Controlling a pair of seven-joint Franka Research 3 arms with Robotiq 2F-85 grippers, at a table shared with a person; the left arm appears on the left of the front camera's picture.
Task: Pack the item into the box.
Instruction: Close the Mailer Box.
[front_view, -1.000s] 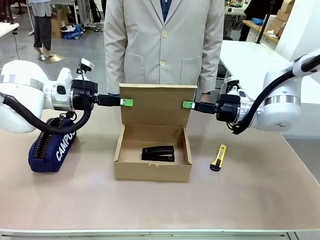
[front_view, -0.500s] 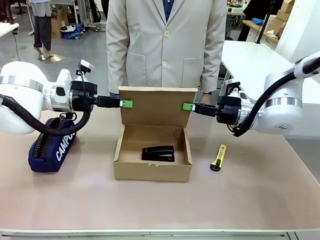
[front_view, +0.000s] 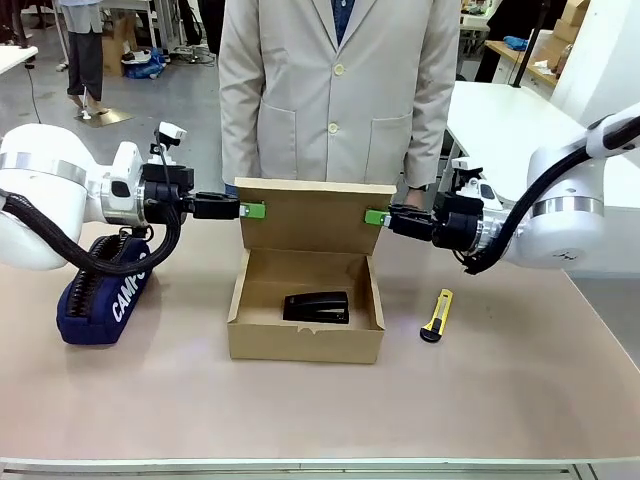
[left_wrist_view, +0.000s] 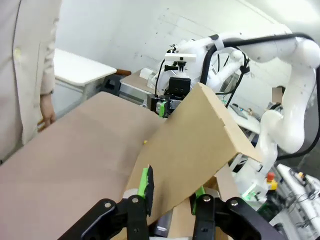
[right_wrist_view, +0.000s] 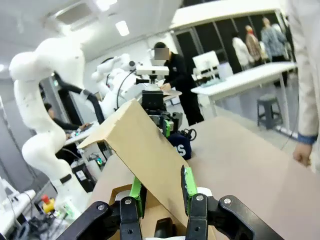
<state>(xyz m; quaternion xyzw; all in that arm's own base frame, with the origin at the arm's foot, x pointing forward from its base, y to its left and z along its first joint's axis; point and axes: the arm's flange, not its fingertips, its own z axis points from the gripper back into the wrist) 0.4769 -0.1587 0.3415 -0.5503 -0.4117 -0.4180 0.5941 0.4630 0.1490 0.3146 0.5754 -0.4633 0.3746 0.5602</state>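
Note:
The brown cardboard box (front_view: 305, 345) sits mid-table with its flap lid (front_view: 315, 215) standing up at the back, leaning slightly forward. The black stapler-like item (front_view: 316, 306) lies flat inside on the box floor. My left gripper (front_view: 253, 209) is shut on the lid's left edge, and my right gripper (front_view: 376, 216) is shut on its right edge. In the left wrist view the green-padded gripper (left_wrist_view: 172, 192) pinches the slanting lid (left_wrist_view: 200, 135). In the right wrist view the gripper (right_wrist_view: 161, 189) clamps the lid (right_wrist_view: 145, 145) the same way.
A navy "CAMPUS" pouch (front_view: 105, 290) lies under my left arm at the table's left. A yellow-and-black utility knife (front_view: 436, 315) rests right of the box. A person in a beige coat (front_view: 340, 90) stands close behind the lid.
The lid's top edge has dropped a little as both grippers tip it forward over the box. The person has shifted slightly to the right.

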